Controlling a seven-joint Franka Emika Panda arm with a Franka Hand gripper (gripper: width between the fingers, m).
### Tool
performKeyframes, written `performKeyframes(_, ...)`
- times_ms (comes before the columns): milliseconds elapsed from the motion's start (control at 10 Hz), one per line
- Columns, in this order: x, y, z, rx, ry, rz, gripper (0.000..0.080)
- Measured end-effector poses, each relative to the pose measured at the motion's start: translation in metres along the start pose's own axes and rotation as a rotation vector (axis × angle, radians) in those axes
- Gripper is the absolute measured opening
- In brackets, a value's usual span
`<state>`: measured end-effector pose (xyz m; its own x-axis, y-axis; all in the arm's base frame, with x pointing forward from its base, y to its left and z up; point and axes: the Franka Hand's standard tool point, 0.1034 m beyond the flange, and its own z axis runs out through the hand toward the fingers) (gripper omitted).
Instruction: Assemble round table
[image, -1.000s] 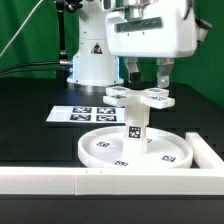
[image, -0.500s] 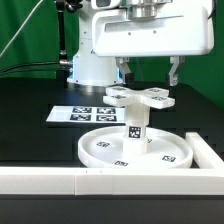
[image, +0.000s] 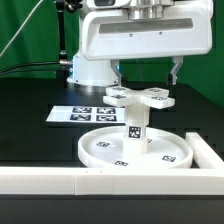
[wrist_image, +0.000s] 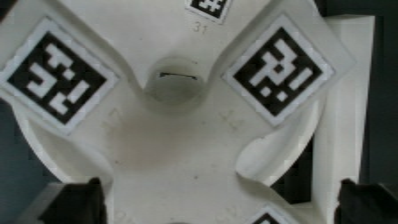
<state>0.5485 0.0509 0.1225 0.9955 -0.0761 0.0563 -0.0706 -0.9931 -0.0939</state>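
The large rimmed round disc (image: 135, 150) lies flat on the black table. The short post (image: 134, 128) stands upright at its middle. The flat cross-shaped piece (image: 141, 97) sits on top of the post. My gripper (image: 148, 72) hangs just above the cross piece, open, with its fingers (image: 178, 71) spread wide of it and touching nothing. In the wrist view the cross piece (wrist_image: 169, 120) with its tags fills the picture. The gripper (wrist_image: 210, 205) shows there as two dark fingertips (wrist_image: 79, 200) apart at either side.
The marker board (image: 82, 113) lies on the table behind the disc, toward the exterior view's left. A long white rail (image: 100, 181) runs along the front and turns up the right side (image: 206, 150). The arm's white base (image: 90, 66) stands at the back.
The hand has turned about its vertical axis. The fingers still stand wide apart above the cross piece. The cross piece stays on the post.
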Motion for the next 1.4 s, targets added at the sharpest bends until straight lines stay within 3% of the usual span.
performKeyframes(800, -0.005, -0.005, 0.001, -0.033, -0.004, -0.595, 0.0649)
performKeyframes(1200, -0.005, 0.001, 0.001, -0.042, -0.020, -0.841, 0.0649)
performKeyframes(1400, -0.003, 0.006, 0.002, -0.059, -0.022, -1.011, 0.0649)
